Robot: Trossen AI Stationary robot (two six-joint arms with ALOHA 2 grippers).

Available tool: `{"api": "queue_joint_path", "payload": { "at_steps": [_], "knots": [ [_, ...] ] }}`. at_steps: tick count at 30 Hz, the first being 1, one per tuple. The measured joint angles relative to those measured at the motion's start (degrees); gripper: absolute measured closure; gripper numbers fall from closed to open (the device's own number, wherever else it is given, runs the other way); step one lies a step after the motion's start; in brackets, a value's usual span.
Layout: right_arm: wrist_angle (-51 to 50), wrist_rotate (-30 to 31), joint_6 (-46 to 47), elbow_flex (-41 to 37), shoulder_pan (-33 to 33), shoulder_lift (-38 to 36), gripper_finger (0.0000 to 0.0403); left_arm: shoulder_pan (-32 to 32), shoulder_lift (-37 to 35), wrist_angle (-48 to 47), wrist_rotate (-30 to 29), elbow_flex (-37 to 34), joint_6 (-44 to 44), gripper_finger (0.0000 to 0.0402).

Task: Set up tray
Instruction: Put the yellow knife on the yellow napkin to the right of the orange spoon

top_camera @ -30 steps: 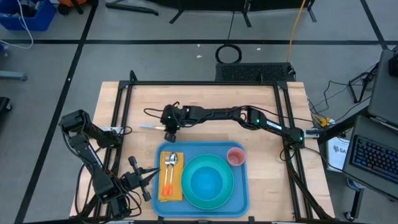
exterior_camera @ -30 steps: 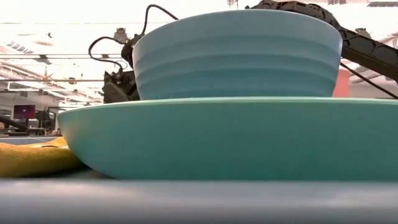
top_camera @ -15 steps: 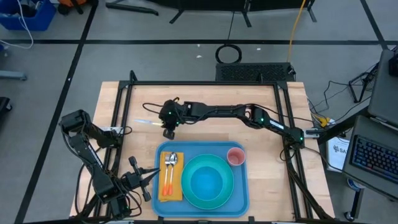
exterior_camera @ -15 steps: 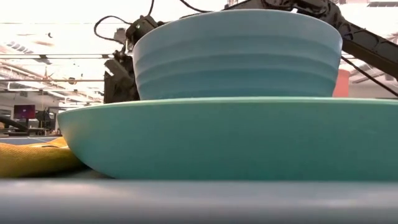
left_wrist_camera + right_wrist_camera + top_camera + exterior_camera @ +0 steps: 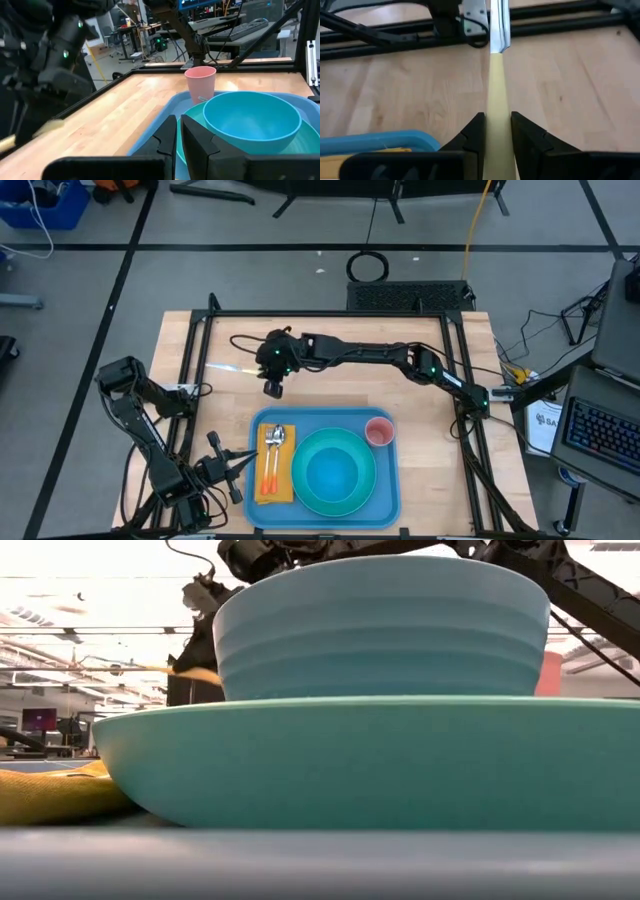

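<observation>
Tray point(image 5: 385, 502) sits on worktop point(image 5: 330, 350) at near edge, centre. On it: turquoise plate point(image 5: 334, 473) w/ bowl point(image 5: 251, 119) on top, pink cup point(image 5: 379, 430) at far right corner, yellow napkin point(image 5: 272, 477) at left w/ orange-handled fork & spoon. Right pincer point(image 5: 268, 377) reaches over worktop just beyond tray's far left corner, clamped on a knife point(image 5: 496, 75) w/ pale yellow handle, blade pointing left. Left pincer point(image 5: 178, 131) near tray's left near corner, fingers nearly together, holding nothing.
</observation>
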Motion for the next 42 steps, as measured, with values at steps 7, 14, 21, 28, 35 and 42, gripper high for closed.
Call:
{"api": "queue_joint_path", "payload": {
  "at_steps": [7, 14, 21, 28, 35, 42],
  "knots": [
    [-0.5, -1.5, -1.5, 0.0, 1.1, -2.7, 0.0343, 0.0, 0.0, 0.1, 0.3, 0.0, -0.7, 0.0371],
    [-0.3, -1.2, -3.7, 0.0, 2.4, -5.5, 0.0343, 0.0, 0.0, 0.3, 0.6, 0.0, -1.6, 0.0371],
    [-0.5, -1.3, -6.0, 0.0, 3.3, -8.7, 0.0343, 0.1, 0.0, 0.5, 1.4, 0.0, -2.2, 0.0371],
    [0.0, -1.5, -7.8, 0.0, 5.4, -11.5, 0.0343, 0.6, 0.0, 1.4, 1.5, 0.0, -2.4, 0.0371],
    [2.3, -8.1, -8.1, 0.0, 8.2, -13.1, 0.0343, 4.2, 0.0, 4.0, 6.7, 0.0, -2.1, 0.0371],
    [3.7, -12.2, -8.6, 0.0, 11.4, -13.5, 0.0343, 8.7, 0.0, 4.5, 13.8, 0.0, -1.7, 0.0371]
  ]
}}
